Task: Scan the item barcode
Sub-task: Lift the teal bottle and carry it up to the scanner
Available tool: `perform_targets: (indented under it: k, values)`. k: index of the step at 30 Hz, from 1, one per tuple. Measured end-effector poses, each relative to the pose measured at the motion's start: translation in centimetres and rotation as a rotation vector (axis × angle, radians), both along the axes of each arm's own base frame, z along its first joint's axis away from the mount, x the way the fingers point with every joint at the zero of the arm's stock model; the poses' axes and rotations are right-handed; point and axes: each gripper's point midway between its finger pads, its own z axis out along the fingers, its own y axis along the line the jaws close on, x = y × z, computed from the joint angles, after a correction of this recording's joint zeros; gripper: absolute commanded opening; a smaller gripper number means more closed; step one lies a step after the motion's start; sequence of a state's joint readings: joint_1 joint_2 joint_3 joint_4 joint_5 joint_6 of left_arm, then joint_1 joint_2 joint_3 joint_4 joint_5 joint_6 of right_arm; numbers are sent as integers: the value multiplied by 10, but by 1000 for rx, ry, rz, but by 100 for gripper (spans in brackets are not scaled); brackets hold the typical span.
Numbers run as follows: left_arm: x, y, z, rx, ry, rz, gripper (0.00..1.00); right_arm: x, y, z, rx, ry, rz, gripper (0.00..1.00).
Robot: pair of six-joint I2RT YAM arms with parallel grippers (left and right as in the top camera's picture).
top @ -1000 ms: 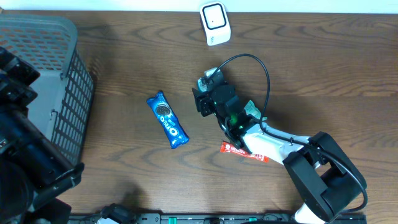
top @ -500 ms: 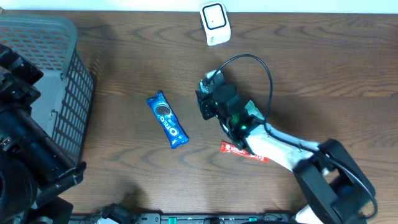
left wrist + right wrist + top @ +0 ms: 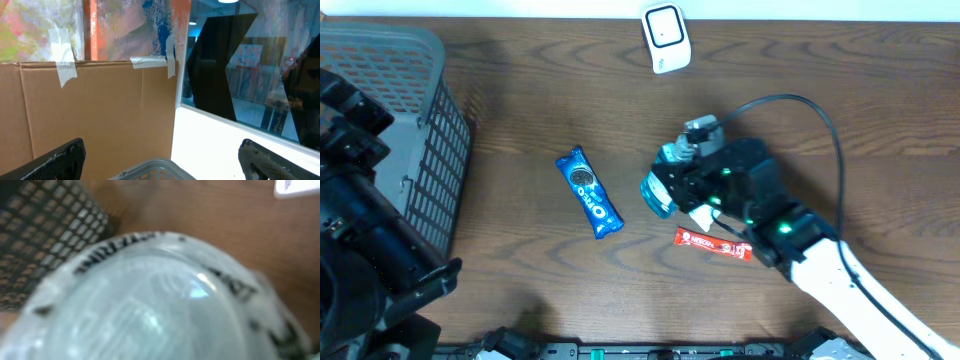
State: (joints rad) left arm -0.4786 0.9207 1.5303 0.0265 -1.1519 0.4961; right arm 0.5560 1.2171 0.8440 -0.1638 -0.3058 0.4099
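Note:
My right gripper is shut on a pale-teal Listerine bottle near the table's middle. In the right wrist view the bottle fills the frame, blurred, with black lettering round its rim, and it hides my fingers. The white barcode scanner stands at the far edge, well beyond the bottle. No barcode shows. My left gripper is open with nothing between its fingers, held above the basket rim and facing a cardboard wall.
A grey mesh basket takes up the left side, with the left arm in front of it. A blue Oreo pack lies left of the bottle. A red coffee stick lies under the right arm.
The right arm has swung right and back from the scanner side. The teal bottle now shows at its gripper, raised and carried. The left arm has not moved.

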Motion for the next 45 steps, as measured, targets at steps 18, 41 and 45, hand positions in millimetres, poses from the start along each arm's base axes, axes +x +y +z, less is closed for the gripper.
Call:
perform_targets:
  k: [18, 41, 45]
  values:
    - [1, -1, -12, -35, -11, -17, 98, -41, 3, 24, 283, 256, 242, 36]
    - [-109, 53, -18, -266, -299, -126, 98, 50, -40, 48, -34, -330, -66, 25]
    - [-110, 53, -18, -267, -301, -128, 98, 83, -56, 57, -124, -472, -188, 27]
